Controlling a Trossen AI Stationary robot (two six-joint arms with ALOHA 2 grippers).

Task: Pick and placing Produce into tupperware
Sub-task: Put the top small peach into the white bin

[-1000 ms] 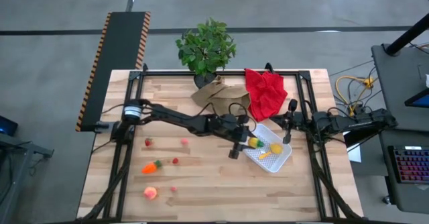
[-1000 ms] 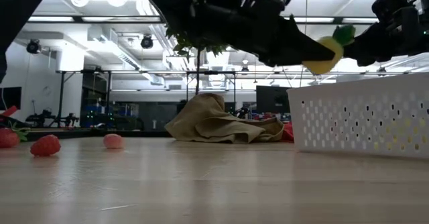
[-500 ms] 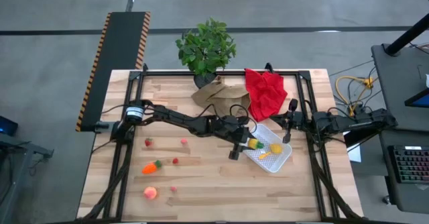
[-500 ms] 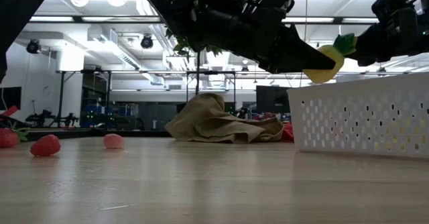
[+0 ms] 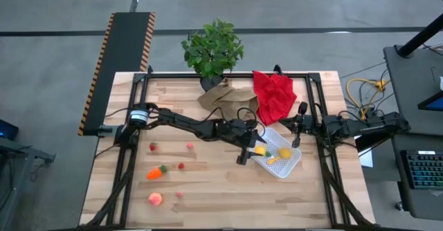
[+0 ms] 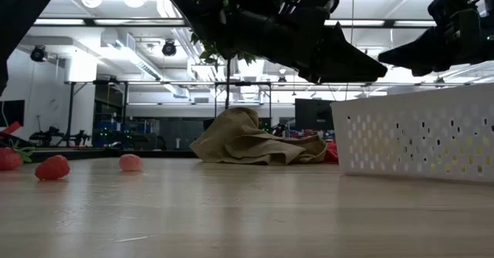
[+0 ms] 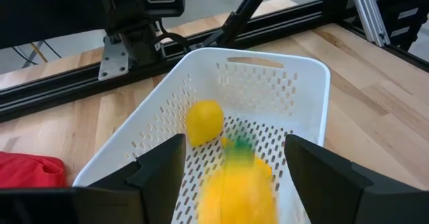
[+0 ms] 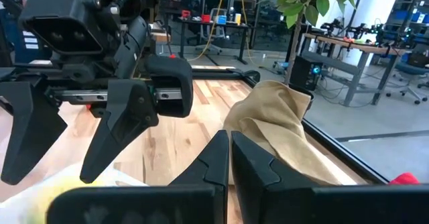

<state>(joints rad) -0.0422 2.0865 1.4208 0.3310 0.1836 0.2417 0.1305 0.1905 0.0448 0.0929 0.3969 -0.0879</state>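
My left gripper is open above the near-left end of the white tupperware, also seen in the high view. A blurred yellow fruit with a green top is below the spread fingers, over the dotted base and apart from both. A lemon lies in the tupperware, and the high view shows it beside an orange-yellow piece. My right gripper is shut and hovers by the tupperware's far-right corner. Carrot, peach and red berries lie on the table's left half.
A crumpled brown cloth and a red cloth lie at the far edge, with a potted plant behind them. A strawberry and a pink fruit lie left of centre. Bare wood shows along the near edge.
My left gripper has let go of the yellow fruit with the green top. It was held at the finger ends above the tupperware's rim and has now dropped out of the fingers into the tupperware. Both arms have otherwise kept still.
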